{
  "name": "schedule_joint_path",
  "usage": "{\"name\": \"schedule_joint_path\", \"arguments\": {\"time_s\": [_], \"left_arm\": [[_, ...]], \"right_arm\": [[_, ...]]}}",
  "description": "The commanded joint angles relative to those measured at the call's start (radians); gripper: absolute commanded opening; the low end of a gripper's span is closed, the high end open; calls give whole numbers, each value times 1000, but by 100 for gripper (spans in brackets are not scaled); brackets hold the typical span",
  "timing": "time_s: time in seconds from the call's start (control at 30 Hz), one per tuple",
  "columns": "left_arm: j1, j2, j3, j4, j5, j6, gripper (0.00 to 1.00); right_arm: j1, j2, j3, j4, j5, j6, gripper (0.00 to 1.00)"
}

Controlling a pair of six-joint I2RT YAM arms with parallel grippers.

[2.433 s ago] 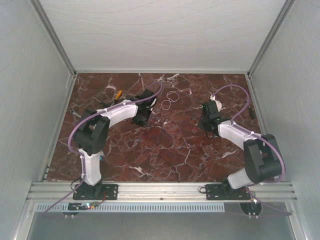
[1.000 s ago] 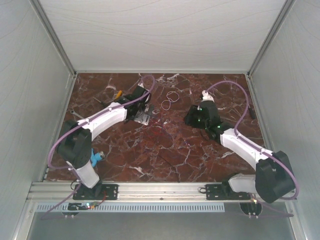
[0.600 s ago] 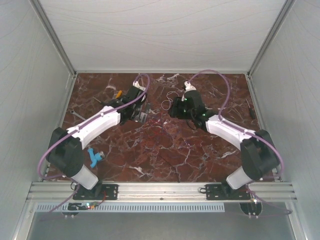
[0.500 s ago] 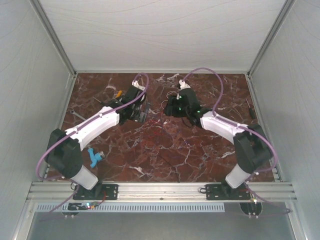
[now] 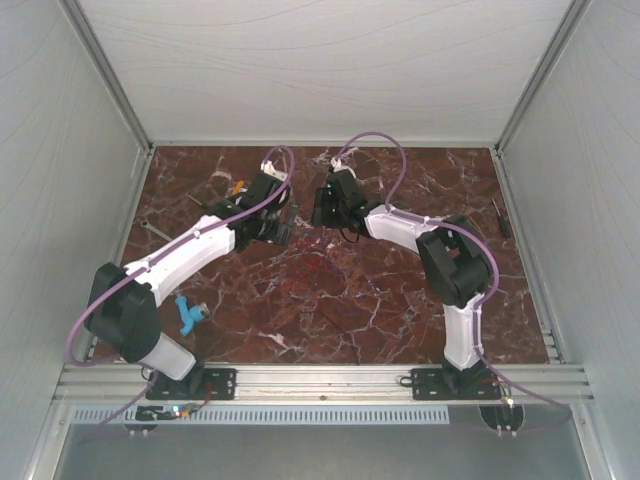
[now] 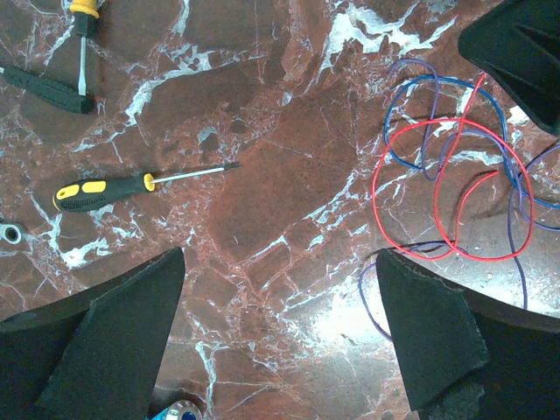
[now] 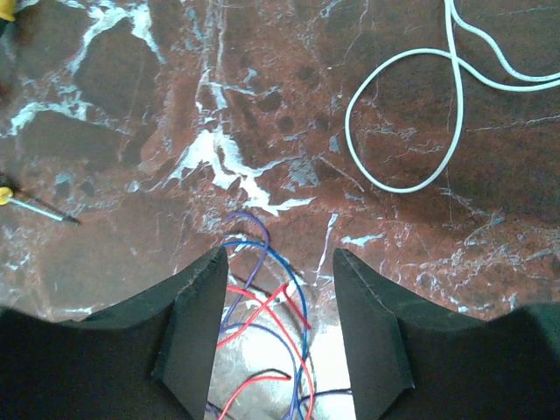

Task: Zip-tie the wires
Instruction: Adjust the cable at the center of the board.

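Lying loose between fingers of parted right hand: the wires

The jaws stand apart at the bottom edge, above the red marble desk. The wires, thin red, blue and purple loops, lie on the desk in the gap between them. A white cable loops at upper right, apart from the wires. A screwdriver tip shows at the left edge

We count two arms, left arm and right arm; one tangle of wires; one white cord; two yellow-handled tools, screwdriver and second screwdriver; one black tool; one blue piece.
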Motion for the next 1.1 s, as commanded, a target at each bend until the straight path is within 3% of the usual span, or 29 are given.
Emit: {"name": "schedule_joint_path", "arguments": {"time_s": [0.0, 0.1, 0.17, 0.2, 1.07], "left_arm": [[0, -29, 10, 27, 1, -9, 90], [0, -29, 9, 27, 0, -4, 90], [0, -29, 8, 27, -1, -1, 90], [0, -28, 8, 27, -2, -1, 90], [1, -47, 1, 32, -8, 6, 89]], "right_arm": [[7, 57, 67, -29, 47, 0, 47], [8, 83, 94, -41, 52, -10, 33], [8, 84, 108, -59, 51, -16, 8], [11, 76, 107, -64, 51, -18, 0], [-5, -407, 2, -285, 45, -263, 0]]}}
